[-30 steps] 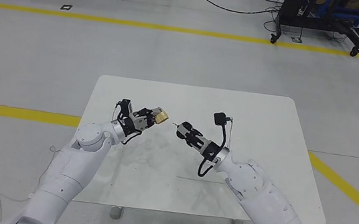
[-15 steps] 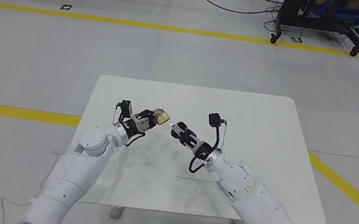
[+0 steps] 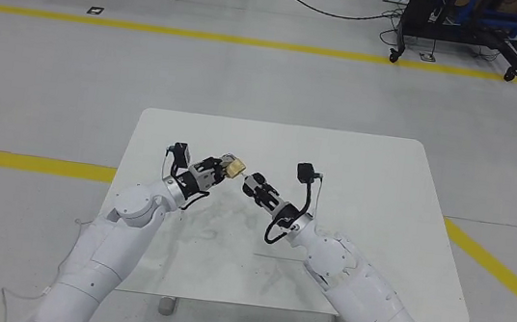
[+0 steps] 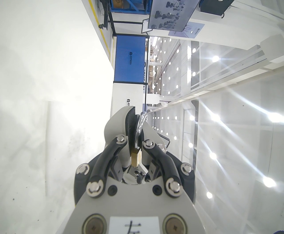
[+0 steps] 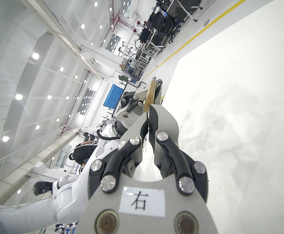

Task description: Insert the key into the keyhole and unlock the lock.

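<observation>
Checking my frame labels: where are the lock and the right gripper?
lock (image 5: pixel 149 97), right wrist view, side of the brass body.
right gripper (image 5: pixel 148 114), right wrist view, between its fingertips.

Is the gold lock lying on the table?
No, the left fingers hold the lock up above the table.

A white sticker (image 4: pixel 134 226) bearing a single black character marks the housing of the left gripper (image 4: pixel 137 124). A matching sticker (image 5: pixel 142 200), with a different character, sits on the right gripper (image 5: pixel 149 115). Small white lettering runs along a blue panel (image 4: pixel 129 59) in the hall behind.
</observation>
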You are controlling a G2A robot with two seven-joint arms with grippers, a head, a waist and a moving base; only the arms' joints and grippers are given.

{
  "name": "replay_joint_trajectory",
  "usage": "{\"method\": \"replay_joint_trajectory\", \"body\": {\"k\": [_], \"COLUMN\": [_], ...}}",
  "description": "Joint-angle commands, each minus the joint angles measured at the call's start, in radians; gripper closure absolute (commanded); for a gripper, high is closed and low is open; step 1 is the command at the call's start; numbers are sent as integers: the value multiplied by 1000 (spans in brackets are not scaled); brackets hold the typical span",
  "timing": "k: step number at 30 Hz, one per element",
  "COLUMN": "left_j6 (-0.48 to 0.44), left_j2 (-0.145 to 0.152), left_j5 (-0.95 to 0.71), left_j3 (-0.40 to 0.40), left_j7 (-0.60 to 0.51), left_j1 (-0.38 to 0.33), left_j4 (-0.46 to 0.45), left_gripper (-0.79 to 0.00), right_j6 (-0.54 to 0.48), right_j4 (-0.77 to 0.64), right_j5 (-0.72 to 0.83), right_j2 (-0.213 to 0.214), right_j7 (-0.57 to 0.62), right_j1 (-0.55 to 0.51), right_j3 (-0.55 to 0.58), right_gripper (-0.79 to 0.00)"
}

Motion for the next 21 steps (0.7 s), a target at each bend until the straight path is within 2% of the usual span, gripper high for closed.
{"method": "replay_joint_trajectory", "body": {"k": [1,21], "left_j6": [-2,-6], "left_j2": [0,-3], "left_j5": [0,10], "left_j3": [-2,-20], "left_j7": [-2,-5], "left_j1": [2,9], "left_j4": [-3,-10], "left_gripper": [0,0], "right_j6": [2,6], "right_j4": [3,25], "right_j5": [1,-1], "right_j2": [-4,-42], "right_j7": [-2,-6], "right_j1": [0,-5], "right_j3": [2,8], "right_gripper": [0,0]}}
